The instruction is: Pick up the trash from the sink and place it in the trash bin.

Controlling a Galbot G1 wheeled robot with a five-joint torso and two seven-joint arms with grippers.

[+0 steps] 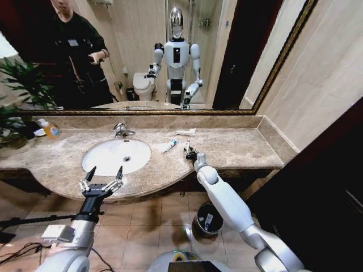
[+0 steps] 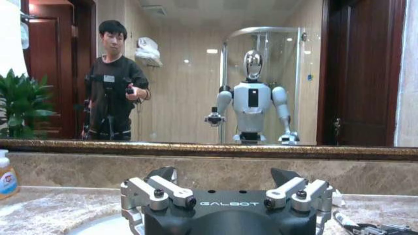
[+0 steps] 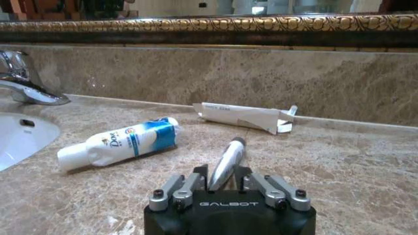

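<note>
From my head camera, my right claw rests on the beige-brown marble countertop just right of the white oval porcelain sink, closing around a slim silver-white tube; a white tube with a blue end lies near the basin's right rim, and a slim white paper packet lies at the back edge of the countertop by the wall; the chrome faucet stands behind the basin, and an orange-yellow soap bottle sits toward the back left corner; my left claw hangs over the front edge of the countertop before the basin, its fingers spread and released; the small round black trash bin with a shiny rim stands on the floor below the countertop, beside my right arm.

From my left wrist, my left claw points at the mirror with its two black fingertips apart and nothing between them; the soap bottle stands at the edge.

From my right wrist, my right claw is closing around the silver-white tube, which sticks out forward between the fingers; the blue-ended white tube lies flat on the marble between the tube and the sink; the paper packet lies against the backsplash; the faucet stands over the basin.
</note>
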